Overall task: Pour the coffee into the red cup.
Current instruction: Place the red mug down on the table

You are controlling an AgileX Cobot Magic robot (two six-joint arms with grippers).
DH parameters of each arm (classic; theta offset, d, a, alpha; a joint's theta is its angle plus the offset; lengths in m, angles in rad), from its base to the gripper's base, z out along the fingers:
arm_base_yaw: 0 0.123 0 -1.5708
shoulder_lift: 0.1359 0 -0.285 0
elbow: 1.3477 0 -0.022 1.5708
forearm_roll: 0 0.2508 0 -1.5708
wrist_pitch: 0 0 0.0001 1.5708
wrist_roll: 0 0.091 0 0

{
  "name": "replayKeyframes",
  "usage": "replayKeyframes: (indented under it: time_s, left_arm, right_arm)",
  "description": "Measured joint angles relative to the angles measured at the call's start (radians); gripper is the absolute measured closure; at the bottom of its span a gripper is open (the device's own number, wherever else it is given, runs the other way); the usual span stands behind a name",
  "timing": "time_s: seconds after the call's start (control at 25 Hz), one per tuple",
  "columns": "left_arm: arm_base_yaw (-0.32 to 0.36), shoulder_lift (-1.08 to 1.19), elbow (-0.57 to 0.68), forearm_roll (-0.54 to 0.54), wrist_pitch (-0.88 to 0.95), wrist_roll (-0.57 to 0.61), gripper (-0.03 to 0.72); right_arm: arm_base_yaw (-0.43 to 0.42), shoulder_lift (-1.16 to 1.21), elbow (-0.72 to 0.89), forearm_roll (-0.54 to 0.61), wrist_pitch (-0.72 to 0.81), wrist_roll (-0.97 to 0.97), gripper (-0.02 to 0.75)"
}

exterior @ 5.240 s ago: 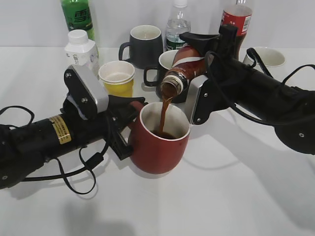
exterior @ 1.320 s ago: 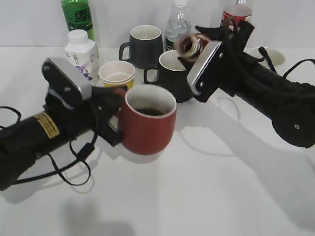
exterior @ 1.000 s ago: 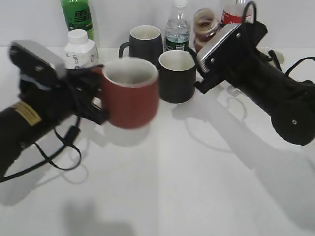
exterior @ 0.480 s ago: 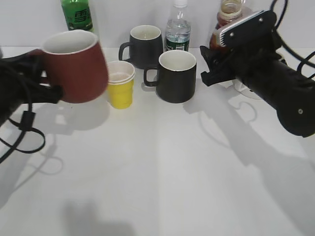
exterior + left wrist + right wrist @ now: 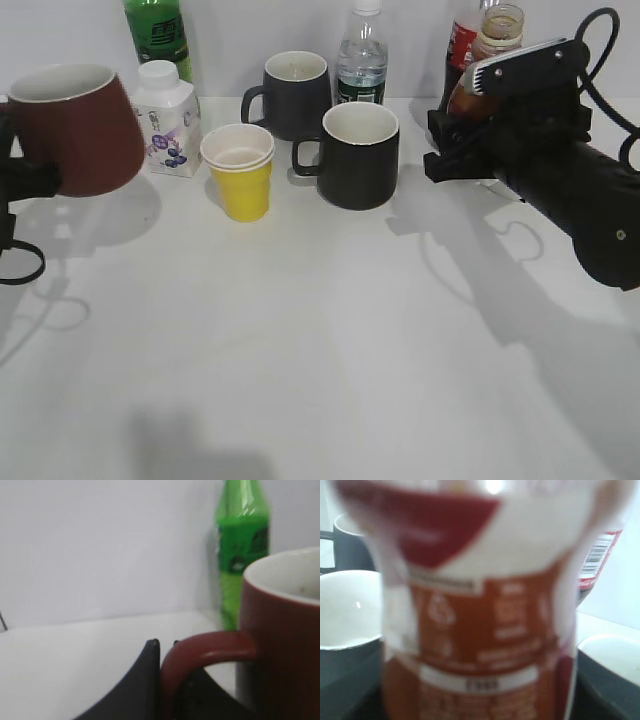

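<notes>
- The right gripper (image 5: 462,135) clasps the coffee (image 5: 487,52), which stands upright with its open mouth on top, just beside the cola bottle (image 5: 463,45) behind
- The left gripper (image 5: 167,672) pinches the handle of the red cup (image 5: 72,128), held off the table (image 5: 330,340) at the far left, rim tilted slightly
- The yellow paper cup (image 5: 239,170) and black mug (image 5: 355,153) stand between the two grippers

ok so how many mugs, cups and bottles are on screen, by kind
ceramic mugs: 4 – red cup, two black mugs, white mug behind the right arm
paper cups: 1 – yellow paper cup
bottles: 5 – green bottle, white milk bottle, clear water bottle, cola bottle, coffee
total: 10
</notes>
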Motion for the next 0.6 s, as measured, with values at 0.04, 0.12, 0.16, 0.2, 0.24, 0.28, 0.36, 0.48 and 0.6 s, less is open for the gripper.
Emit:
replayKeyframes:
  time_s: [0.04,0.12,0.16,0.2,0.24,0.28,0.36,0.48,0.6]
  left_arm:
    - [0.018,0.016,-0.003,0.001,-0.004,0.0,0.643]
    - [0.044,0.058,-0.023,0.005,-0.002,0.001,0.643]
    - [0.051,0.084,-0.036,0.007,0.0,0.001,0.643]
    - [0.054,0.11,-0.054,0.011,0.001,0.001,0.643]
    - [0.056,0.136,-0.072,0.017,0.001,0.002,0.643]
    - [0.056,0.158,-0.091,0.026,0.001,0.002,0.643]
    - [0.056,0.209,-0.128,0.049,0.001,0.002,0.643]
    - [0.056,0.277,-0.178,0.065,0.001,0.002,0.643]
    - [0.056,0.325,-0.204,0.068,0.002,0.003,0.643]
  right_arm:
    - [0.0,0.0,0.0,0.003,0.0,0.003,0.234]
    - [0.0,0.0,0.0,0.006,0.0,0.005,0.234]
    - [0.0,0.0,0.0,0.007,0.0,0.006,0.234]
    - [0.0,0.0,0.0,0.007,0.0,0.006,0.234]
    - [0.0,0.0,0.0,0.007,0.0,0.007,0.234]
    - [0.0,0.0,0.0,0.008,0.0,0.007,0.234]
    - [0.0,0.0,0.0,0.008,0.0,0.007,0.234]
    - [0.0,0.0,0.0,0.009,0.0,0.008,0.234]
    - [0.0,0.0,0.0,0.011,0.0,0.008,0.234]
